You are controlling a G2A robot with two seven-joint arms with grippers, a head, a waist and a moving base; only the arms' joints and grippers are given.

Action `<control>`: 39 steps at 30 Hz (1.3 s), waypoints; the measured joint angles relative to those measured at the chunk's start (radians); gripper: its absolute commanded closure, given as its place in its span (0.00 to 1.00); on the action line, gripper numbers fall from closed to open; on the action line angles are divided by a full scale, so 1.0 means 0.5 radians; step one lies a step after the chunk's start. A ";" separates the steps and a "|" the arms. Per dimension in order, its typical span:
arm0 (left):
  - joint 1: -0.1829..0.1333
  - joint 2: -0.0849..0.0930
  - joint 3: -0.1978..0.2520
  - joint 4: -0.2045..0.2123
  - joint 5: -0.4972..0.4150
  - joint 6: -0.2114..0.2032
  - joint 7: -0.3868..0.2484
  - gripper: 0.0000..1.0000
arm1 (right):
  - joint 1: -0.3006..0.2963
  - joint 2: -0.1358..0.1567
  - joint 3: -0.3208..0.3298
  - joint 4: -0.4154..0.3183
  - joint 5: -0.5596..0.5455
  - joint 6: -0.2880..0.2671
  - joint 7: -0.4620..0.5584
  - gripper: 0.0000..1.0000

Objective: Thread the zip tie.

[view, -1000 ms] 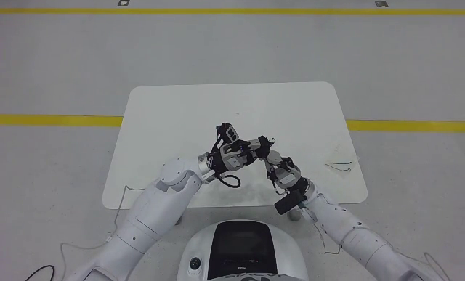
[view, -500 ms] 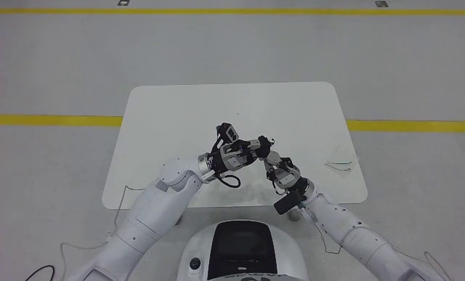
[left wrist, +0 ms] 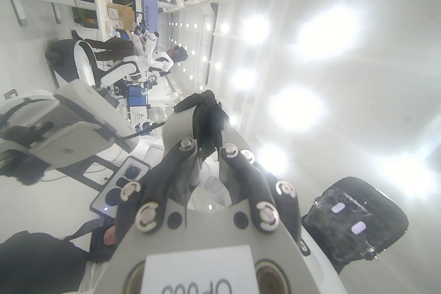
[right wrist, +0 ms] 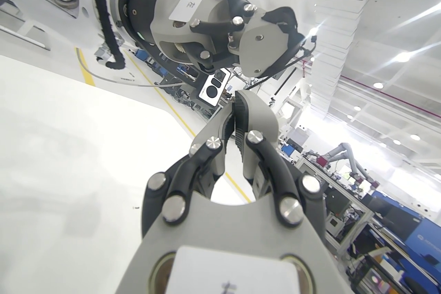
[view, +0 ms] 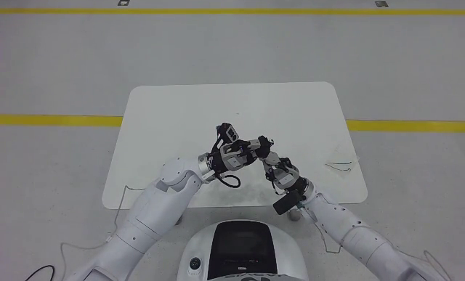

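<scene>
Right gripper, clenched just beneath the left gripper, is seemingly pinching one end of the thin black zip tie, whose strand is curving upward into the left gripper's equally clenched pads, both hovering above the table.

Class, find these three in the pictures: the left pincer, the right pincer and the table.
left pincer [left wrist: 204, 101]: left wrist view, between its fingertips.
right pincer [right wrist: 236, 100]: right wrist view, between its fingertips.
table [view: 182, 121]: top view, bare surface.
</scene>
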 measured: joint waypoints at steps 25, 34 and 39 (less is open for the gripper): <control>0.000 0.000 0.000 0.000 0.000 0.000 0.000 1.00 | 0.036 0.018 -0.063 0.008 0.000 0.000 0.018 1.00; 0.000 0.000 0.000 0.000 0.000 0.000 0.000 1.00 | 0.060 0.024 -0.101 0.013 0.000 0.000 0.028 1.00; 0.000 0.000 0.000 0.000 0.000 0.000 0.000 1.00 | 0.075 0.028 -0.122 0.013 0.000 0.000 0.035 1.00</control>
